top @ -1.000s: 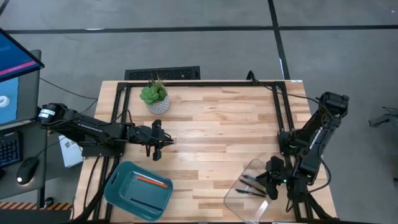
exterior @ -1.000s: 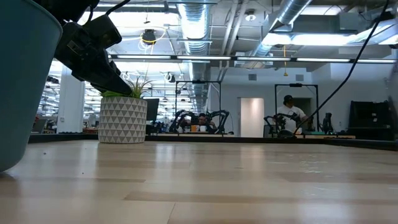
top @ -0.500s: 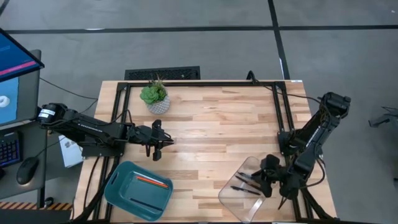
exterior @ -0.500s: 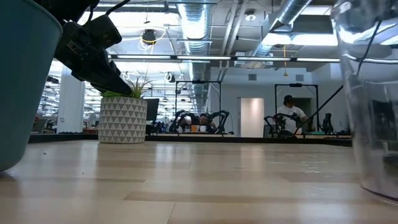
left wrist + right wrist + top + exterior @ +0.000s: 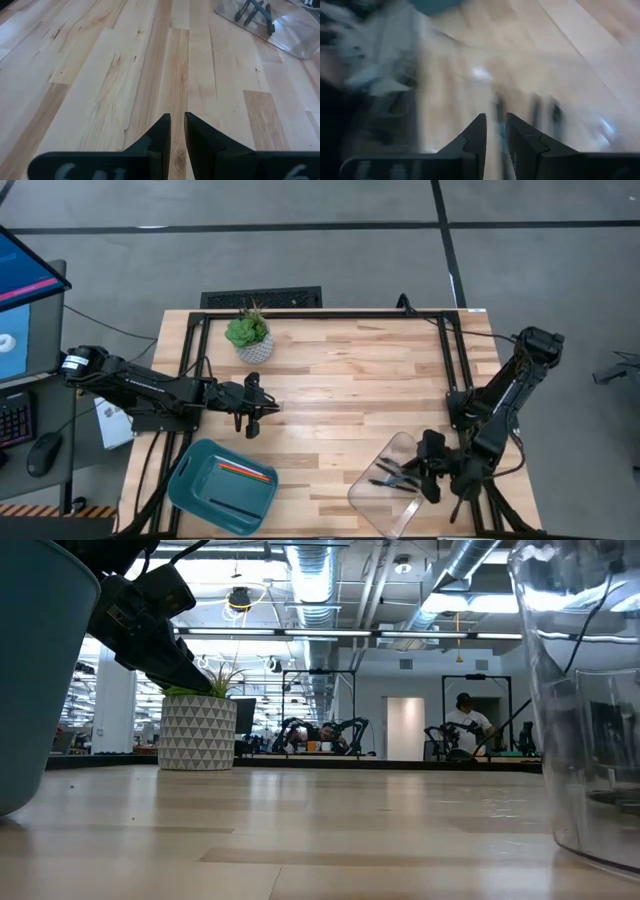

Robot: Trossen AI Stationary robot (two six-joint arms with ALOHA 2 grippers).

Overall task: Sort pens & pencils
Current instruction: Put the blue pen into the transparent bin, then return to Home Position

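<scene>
From above, the right gripper [image 5: 428, 470] sits at the near right edge of the clear tray [image 5: 372, 502], over the black pens [image 5: 392, 476] lying inside it. Its own wrist view is blurred, showing the fingers with a narrow gap and nothing clearly between them. The left gripper [image 5: 254, 406] hangs mid-table on the left; its wrist view shows the fingers [image 5: 162, 131] nearly together, empty, above bare wood. Only the high view shows the orange pencil [image 5: 246, 471] in the teal tray [image 5: 198, 492], near left. The low view adds the plant [image 5: 197, 720] and people far behind.
</scene>
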